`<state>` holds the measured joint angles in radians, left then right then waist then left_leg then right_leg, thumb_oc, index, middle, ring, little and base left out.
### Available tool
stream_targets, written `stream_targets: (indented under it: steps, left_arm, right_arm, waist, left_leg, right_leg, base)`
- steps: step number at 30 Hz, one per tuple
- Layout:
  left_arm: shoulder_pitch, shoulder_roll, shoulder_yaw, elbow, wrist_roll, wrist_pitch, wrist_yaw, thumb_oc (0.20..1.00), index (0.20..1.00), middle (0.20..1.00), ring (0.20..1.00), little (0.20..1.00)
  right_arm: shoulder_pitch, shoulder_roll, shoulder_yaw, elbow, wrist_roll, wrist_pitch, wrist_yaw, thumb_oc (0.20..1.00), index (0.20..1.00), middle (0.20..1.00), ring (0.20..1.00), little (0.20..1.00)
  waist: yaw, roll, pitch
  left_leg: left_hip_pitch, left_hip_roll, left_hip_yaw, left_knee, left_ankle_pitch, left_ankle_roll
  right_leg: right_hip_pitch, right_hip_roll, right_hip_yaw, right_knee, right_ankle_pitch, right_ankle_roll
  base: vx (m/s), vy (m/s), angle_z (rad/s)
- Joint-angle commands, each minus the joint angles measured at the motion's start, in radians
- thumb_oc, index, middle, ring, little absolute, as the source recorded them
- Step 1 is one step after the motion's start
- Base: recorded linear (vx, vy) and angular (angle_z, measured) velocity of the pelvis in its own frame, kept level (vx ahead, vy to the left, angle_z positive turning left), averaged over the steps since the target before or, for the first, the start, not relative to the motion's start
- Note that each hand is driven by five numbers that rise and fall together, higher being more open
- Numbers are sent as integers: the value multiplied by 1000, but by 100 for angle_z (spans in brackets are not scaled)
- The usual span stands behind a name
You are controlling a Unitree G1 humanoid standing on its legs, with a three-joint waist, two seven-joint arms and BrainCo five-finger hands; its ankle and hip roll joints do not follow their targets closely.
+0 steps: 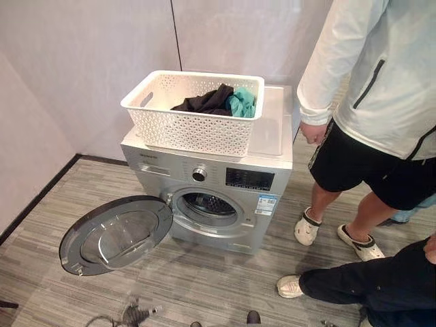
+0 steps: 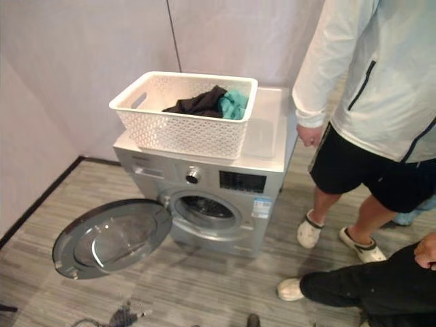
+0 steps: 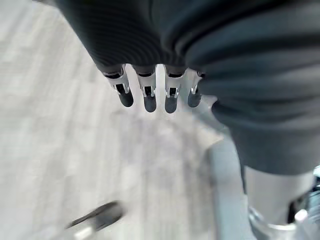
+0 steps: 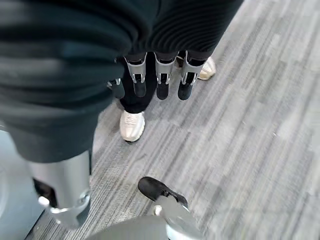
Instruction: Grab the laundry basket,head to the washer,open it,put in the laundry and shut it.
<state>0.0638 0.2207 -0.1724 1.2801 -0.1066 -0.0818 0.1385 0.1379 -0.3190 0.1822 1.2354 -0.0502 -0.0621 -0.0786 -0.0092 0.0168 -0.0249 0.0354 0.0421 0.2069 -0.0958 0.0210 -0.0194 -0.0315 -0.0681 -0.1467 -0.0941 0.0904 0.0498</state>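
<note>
Basket point(image 1: 193, 121) resting near washer point(image 1: 211, 187) front edge

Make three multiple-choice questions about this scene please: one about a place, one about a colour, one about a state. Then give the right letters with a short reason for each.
1. Where does the white perforated plastic laundry basket stand?
A. on the floor
B. on top of the silver front-loading washer
C. inside the drum

2. What colours are the clothes in the basket?
A. red and yellow
B. white and pink
C. black garment and teal garment

3. What is the state of the washer's round grey door?
A. swung wide open
B. shut
C. taken off and lying on the washer's top

Answers:
1 B, the basket rests on the washer's flat top.
2 C, a black piece and a teal piece lie together in it.
3 A, the door hangs open beside the exposed drum opening.
</note>
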Motion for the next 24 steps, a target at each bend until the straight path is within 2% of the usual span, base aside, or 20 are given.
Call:
stream_targets:
  steps: [1, 7, 24]
  left_arm:
    - [-78, 34, 33, -10, 47, 7, -33, 1000, 1000, 1000, 1000, 1000]
    - [-42, 41, 50, 41, 72, 33, -53, 1000, 1000, 1000, 1000, 1000]
    - [-31, 52, 33, 34, 117, 28, -56, 1000, 1000, 1000, 1000, 1000]
  right_arm:
    - [-29, 0, 20, 8, 48, 6, 30, 1000, 1000, 1000, 1000, 1000]
    - [-30, 15, 22, 15, 73, 14, 56, 1000, 1000, 1000, 1000, 1000]
    - [-24, 12, 4, -54, 86, 9, 53, 1000, 1000, 1000, 1000, 1000]
  waist:
    - [11, -36, 20]
    - [19, -38, 3]
    - [13, -39, 20]
  left_leg:
    - [-27, -33, -59, 9, -14, -6]
    - [-2, -40, -61, 9, -27, 2]
    - [35, -82, -28, 15, -63, 38]
  right_leg:
    - [63, -74, -8, 15, -44, 98]
    - [82, -78, -9, 19, -51, 99]
    - [64, -117, 35, 55, -36, 129]
  base:
    - [34, 21, 0]
    - [9, 9, 0]
    - [-3, 54, -5]
